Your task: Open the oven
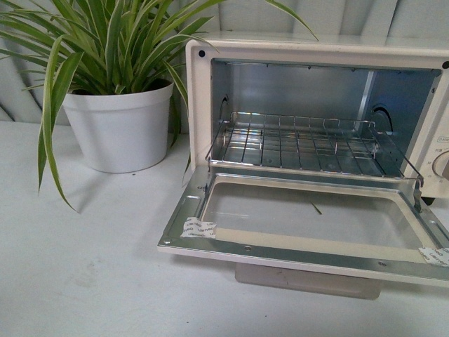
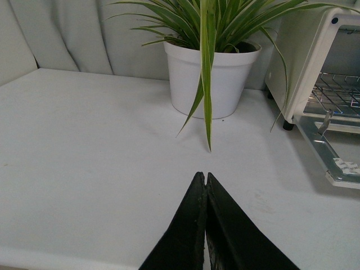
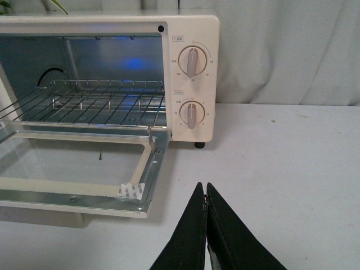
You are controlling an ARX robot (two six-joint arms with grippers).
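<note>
The cream-white oven stands on the white table with its glass door dropped flat toward me. Its wire rack and metal inside are in plain sight. The right wrist view shows the oven from its knob side, with two knobs on the panel. The left wrist view catches only the oven's corner and a door edge. My left gripper is shut on nothing, over bare table, well short of the oven. My right gripper is shut too, empty, just off the door's corner.
A spider plant in a white pot stands left of the oven, its leaves drooping over the table. The pot is straight ahead of the left gripper. A pale curtain hangs behind everything.
</note>
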